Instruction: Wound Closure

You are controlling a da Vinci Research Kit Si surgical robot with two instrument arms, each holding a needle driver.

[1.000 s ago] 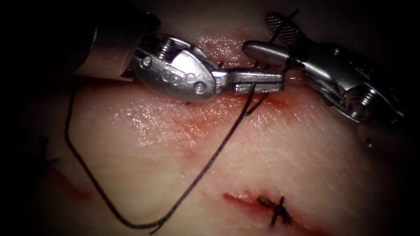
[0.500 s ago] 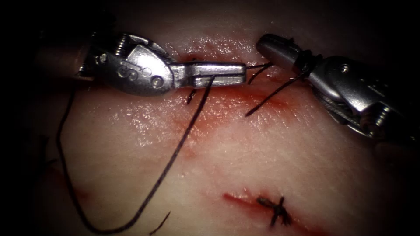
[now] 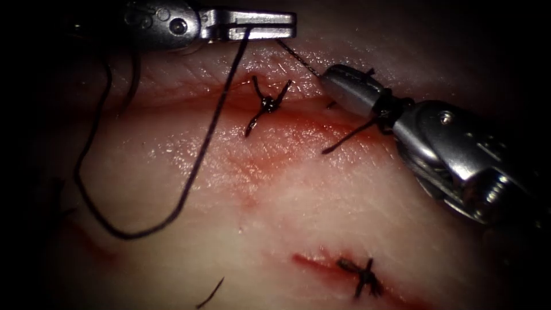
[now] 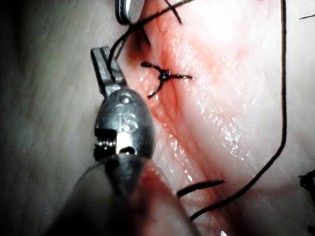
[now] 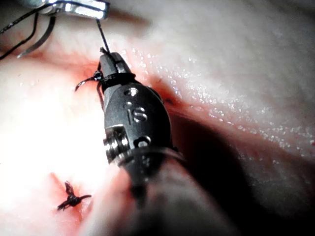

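We see the left tool (image 3: 270, 26) with its fingers closed on the thread (image 3: 195, 166) at the tissue's (image 3: 321, 195) far edge. The right tool's (image 3: 338, 83) fingers are closed on thread too, just right of the knot (image 3: 267, 104) over the cut.

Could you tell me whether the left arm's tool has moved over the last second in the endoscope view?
Yes. The left tool, jaws shut on the thread, has moved up and to the left, away from the lower knot, uncovering the upper knot on the cut.
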